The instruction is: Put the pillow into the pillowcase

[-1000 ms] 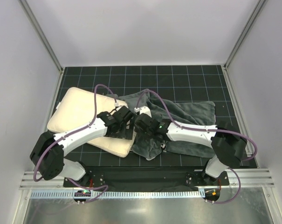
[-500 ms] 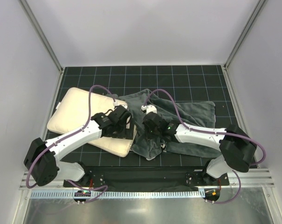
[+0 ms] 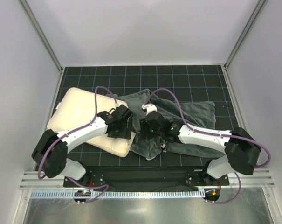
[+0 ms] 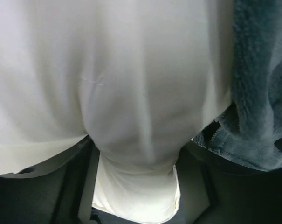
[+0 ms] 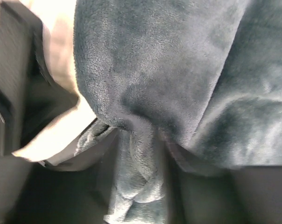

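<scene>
Pillow (image 3: 80, 112) and pillowcase (image 3: 192, 114) at the insertion stage, both lying on the dark gridded surface (image 3: 178, 77): the cream pillow sits at left, angled, its near right corner touching the crumpled grey plush of the pillowcase, which spreads across the centre and right. Both items are judged light, soft and limp; the pillow compresses and springs back, so a pinch on its edge or corner should hold better than one on its puffy face, while the plush sleeve drapes and folds on itself and is best taken by a single layer of its open hem, lest both layers be clamped and the mouth sealed. The left arm (image 3: 80, 133) reaches forward and inward, low over the pillow's near right edge; the left jaws are still well open, closing on a bunched neck of cream fabric. The right arm (image 3: 201, 135) stretches leftward across the pillowcase, wrist low; the right jaws are partly open and opening around a gathered fold of grey plush, though whether one layer or two lies between them cannot be told
</scene>
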`<action>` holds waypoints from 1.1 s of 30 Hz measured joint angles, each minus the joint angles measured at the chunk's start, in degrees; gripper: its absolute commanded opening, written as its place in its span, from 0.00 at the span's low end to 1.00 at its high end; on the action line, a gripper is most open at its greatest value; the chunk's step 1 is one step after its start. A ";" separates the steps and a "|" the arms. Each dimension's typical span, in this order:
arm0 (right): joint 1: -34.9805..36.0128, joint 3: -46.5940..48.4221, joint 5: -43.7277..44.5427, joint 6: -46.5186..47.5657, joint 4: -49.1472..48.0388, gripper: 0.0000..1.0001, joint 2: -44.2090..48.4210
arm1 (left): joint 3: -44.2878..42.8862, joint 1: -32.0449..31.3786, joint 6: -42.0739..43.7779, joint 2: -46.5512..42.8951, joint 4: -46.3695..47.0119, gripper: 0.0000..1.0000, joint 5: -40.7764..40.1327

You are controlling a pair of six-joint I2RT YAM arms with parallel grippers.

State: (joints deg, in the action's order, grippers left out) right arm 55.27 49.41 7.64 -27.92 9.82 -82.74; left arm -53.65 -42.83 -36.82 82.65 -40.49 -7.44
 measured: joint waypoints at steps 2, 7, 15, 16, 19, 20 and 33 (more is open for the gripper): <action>0.00 -0.26 -0.52 0.48 -0.42 0.67 0.00 | 0.33 0.66 0.00 0.00 0.24 0.47 -0.11; 0.00 -0.33 -1.53 1.42 -1.29 0.72 -1.11 | 0.42 1.36 0.50 -0.26 0.57 0.24 -0.50; 0.00 1.36 -0.83 2.29 -1.99 0.04 -8.98 | 0.26 1.84 1.36 -1.27 0.48 0.00 -0.37; 0.00 1.79 -0.94 2.27 -1.86 0.04 -9.40 | 0.17 1.92 1.31 -1.29 0.37 0.00 -0.31; 0.20 2.91 -1.90 1.75 -1.77 0.04 -9.31 | -0.42 2.23 1.27 -1.29 0.02 0.00 -0.09; 0.42 3.28 -2.45 1.73 -1.64 0.04 -9.01 | -0.81 2.34 1.25 -1.29 -0.17 0.00 -0.04; 1.62 5.03 -13.33 0.09 0.98 0.04 4.46 | -10.84 3.96 -3.30 6.27 1.95 0.00 -3.10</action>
State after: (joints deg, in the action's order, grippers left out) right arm 56.88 54.43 -5.69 -27.83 10.81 -78.28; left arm -64.49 -38.87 -40.12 88.92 -38.54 -10.55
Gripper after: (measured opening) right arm 0.073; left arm 0.063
